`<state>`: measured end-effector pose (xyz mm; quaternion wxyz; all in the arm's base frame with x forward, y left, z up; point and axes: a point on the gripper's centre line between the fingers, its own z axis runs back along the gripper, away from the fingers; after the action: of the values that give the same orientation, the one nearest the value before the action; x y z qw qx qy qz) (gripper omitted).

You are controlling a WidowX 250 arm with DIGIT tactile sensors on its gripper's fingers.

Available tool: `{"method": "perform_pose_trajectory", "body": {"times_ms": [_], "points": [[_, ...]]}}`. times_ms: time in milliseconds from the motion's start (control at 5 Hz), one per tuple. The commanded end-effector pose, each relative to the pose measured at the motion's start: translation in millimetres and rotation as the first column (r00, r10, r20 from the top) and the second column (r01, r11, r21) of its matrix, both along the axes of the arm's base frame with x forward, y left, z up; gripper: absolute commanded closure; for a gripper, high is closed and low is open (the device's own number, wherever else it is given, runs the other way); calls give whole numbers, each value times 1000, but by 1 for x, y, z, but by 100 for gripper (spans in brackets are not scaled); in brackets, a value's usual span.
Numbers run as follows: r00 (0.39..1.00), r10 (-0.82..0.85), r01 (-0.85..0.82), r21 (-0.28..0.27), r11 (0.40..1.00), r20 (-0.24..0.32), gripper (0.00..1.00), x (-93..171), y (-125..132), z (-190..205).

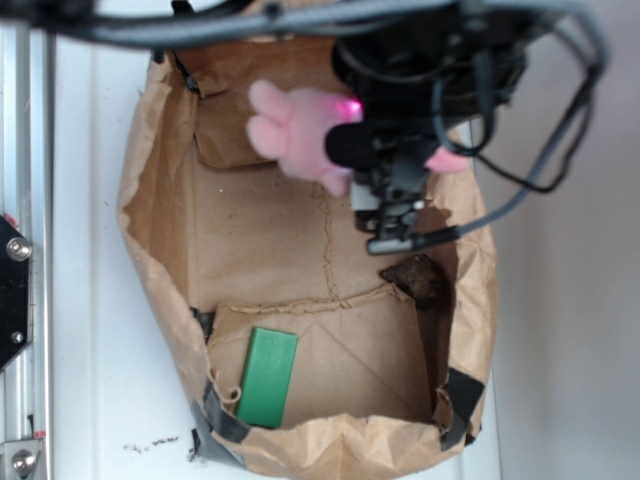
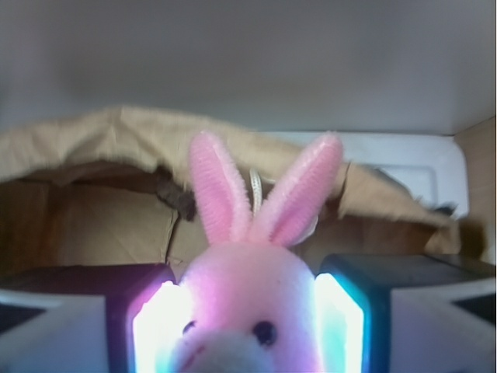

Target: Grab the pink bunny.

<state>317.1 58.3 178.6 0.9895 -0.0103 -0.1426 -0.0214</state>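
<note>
The pink bunny [image 2: 247,291] fills the bottom of the wrist view, its two ears pointing up and its head pressed between the two lit pads [image 2: 159,326]. My gripper [image 2: 248,326] is shut on the bunny's head. In the exterior view the bunny [image 1: 295,130] hangs above the far end of the brown paper bag, held by the black gripper [image 1: 345,140], with part of its body hidden behind the arm.
An open brown paper bag [image 1: 160,250] lies on the white surface. Inside it are a green rectangular block [image 1: 268,377] near the front and a dark brown lump [image 1: 415,278] by the right wall. A metal rail [image 1: 20,250] runs along the left edge.
</note>
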Motion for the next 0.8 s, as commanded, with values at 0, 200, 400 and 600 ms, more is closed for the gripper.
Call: {"method": "perform_pose_trajectory", "body": {"times_ms": [0, 200, 400, 600], "points": [[991, 53, -64, 84, 994, 126, 100, -17, -23, 39], [990, 34, -52, 127, 991, 138, 100, -24, -33, 44], [992, 20, -33, 109, 993, 125, 100, -26, -37, 55], [997, 19, -26, 95, 995, 79, 100, -22, -33, 64]]}}
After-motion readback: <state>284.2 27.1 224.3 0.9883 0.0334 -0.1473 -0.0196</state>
